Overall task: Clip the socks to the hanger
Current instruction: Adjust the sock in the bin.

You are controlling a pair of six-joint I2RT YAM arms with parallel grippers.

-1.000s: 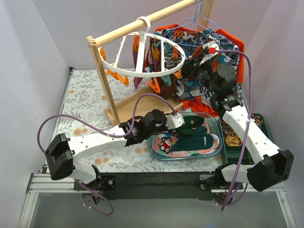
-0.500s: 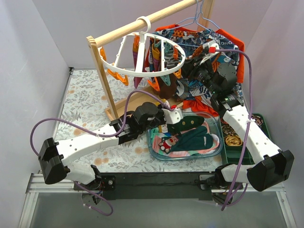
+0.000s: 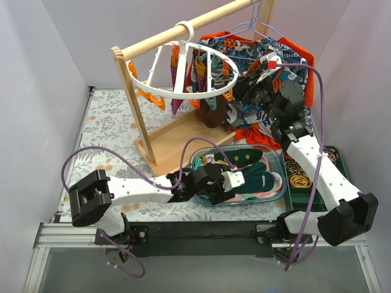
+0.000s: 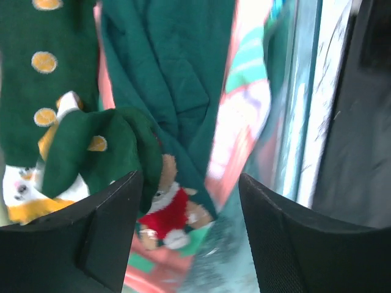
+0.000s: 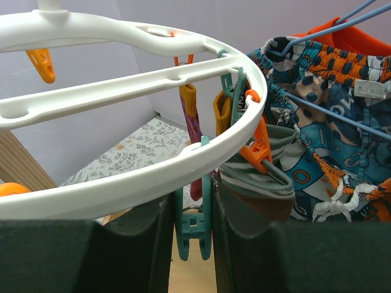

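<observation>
The socks lie piled in a clear bin (image 3: 201, 190): a dark green one with yellow dots (image 4: 36, 91) is bunched up beside a plain dark teal one (image 4: 165, 79), over a Santa-print sock. My left gripper (image 3: 235, 178) hangs low over this pile, and in the left wrist view it (image 4: 189, 178) is open, its jaws wide apart with nothing clamped. The hanger (image 3: 189, 67), a white spoked ring (image 5: 153, 177), hangs from the wooden rail. My right gripper (image 3: 235, 112) reaches under the ring's edge, where it (image 5: 192, 207) is shut on a teal clip peg (image 5: 194, 235).
A striped sock (image 5: 256, 180) hangs from an orange peg on the ring, with other socks behind it. A patterned orange-blue shirt (image 3: 269, 55) hangs on a wire hanger at the back right. The wooden stand's base (image 3: 177, 131) lies behind the bin; a green tray (image 3: 335, 160) sits right.
My left gripper was shut at the far side of the bin; it has come toward the near side, dropped lower and opened. The right arm has not moved.
</observation>
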